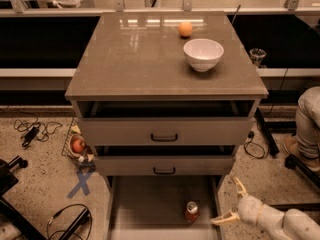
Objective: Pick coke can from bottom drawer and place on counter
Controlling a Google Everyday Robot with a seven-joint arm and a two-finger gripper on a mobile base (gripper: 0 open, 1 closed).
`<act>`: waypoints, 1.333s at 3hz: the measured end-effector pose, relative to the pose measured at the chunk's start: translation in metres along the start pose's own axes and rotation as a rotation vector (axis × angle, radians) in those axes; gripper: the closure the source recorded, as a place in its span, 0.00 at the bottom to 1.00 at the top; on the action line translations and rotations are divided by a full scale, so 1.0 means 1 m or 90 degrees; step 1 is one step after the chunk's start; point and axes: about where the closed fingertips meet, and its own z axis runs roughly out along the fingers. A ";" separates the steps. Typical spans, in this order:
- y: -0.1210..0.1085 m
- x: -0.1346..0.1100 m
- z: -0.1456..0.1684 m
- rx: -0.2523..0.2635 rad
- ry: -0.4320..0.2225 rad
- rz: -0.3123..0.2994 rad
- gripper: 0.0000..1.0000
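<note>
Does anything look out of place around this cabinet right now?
Nothing is spilled or damaged. The one oddity: a coke can stands upright alone on the bottom drawer floor, not on the counter. The open pincer is beside the drawer, apart from the can.

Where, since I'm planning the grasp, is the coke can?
The coke can stands on the bottom drawer floor, low in the camera view; the open gripper hovers just right of it.

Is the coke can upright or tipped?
Upright: the coke can stands in the bottom drawer, silver top up. The open hand is to its right.
</note>
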 end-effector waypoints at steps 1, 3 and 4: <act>0.001 0.001 0.001 0.000 -0.001 0.002 0.00; 0.021 0.060 0.045 -0.069 0.042 0.015 0.00; 0.027 0.095 0.063 -0.116 0.046 -0.011 0.00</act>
